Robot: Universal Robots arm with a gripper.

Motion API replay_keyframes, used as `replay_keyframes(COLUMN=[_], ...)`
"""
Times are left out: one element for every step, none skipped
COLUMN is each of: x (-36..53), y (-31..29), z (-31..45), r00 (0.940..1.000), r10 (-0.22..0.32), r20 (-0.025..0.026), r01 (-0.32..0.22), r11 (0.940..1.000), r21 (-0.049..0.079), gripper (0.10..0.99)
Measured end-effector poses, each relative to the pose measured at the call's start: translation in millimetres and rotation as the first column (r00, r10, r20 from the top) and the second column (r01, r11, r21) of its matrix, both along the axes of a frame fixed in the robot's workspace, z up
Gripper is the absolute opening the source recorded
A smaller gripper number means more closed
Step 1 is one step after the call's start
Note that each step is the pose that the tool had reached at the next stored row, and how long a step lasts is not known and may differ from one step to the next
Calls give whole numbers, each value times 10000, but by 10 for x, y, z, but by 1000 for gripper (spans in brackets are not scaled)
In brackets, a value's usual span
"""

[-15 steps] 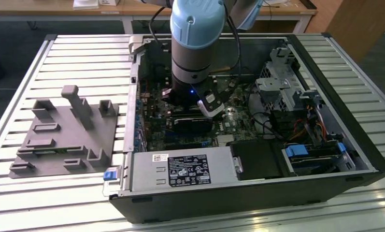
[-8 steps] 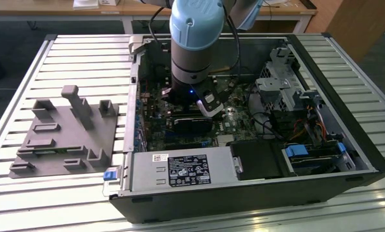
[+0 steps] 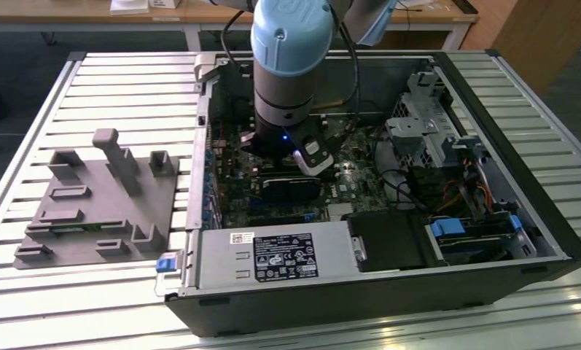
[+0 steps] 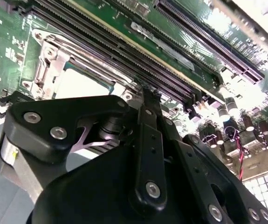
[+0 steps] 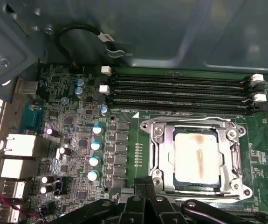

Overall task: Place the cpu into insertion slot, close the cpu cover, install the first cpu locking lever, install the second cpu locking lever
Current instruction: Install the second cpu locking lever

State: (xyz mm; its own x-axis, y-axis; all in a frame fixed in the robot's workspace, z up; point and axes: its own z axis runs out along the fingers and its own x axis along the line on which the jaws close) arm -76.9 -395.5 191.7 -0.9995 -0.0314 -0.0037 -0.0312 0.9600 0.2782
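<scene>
The chip already sits in the socket, its pale metal face showing through the window of the metal cover frame, which lies flat over it in the first wrist view. The same chip and frame appear in the second wrist view, just past the black linkage of the gripper. So the first 2 steps look done, and the work in hand is probably a locking lever.

In the exterior view the arm reaches down into the open computer case, with the gripper low over the motherboard, close to the socket's edge. Its fingertips look drawn together, and the jaws are clenched with nothing between them, yet I cannot tell for sure whether they touch a lever (the thin wire levers are hard to make out beside the frame).

To do this step well, a lever should be pressed down and swung sideways under its hook in 1 smooth arc, keeping clear of the 4 long memory slots just beside the socket and avoiding any sideways load on the frame.
</scene>
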Motion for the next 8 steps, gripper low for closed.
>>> replay_keyframes(x=[-4, -6, -6, -7, -7, -7, -7, -7], y=[4, 6, 6, 6, 7, 7, 7, 6], z=[-5, -10, -13, -13, -14, -14, -12, -4], r00=[10000, 10000, 10000, 10000, 10000, 10000, 10000, 10000], r10=[1, 1, 2, 2, 1, 1, 0, 1], r20=[-1, -2, -1, -2, -1, -1, -1, 0], r01=[-1, -1, -2, -2, -1, -1, 0, -1], r11=[10000, 10000, 10000, 10000, 10000, 10000, 10000, 10000], r21=[4, 13, 27, 39, 46, 49, 51, 53], gripper=[106, 106, 106, 106, 106, 106, 106, 106])
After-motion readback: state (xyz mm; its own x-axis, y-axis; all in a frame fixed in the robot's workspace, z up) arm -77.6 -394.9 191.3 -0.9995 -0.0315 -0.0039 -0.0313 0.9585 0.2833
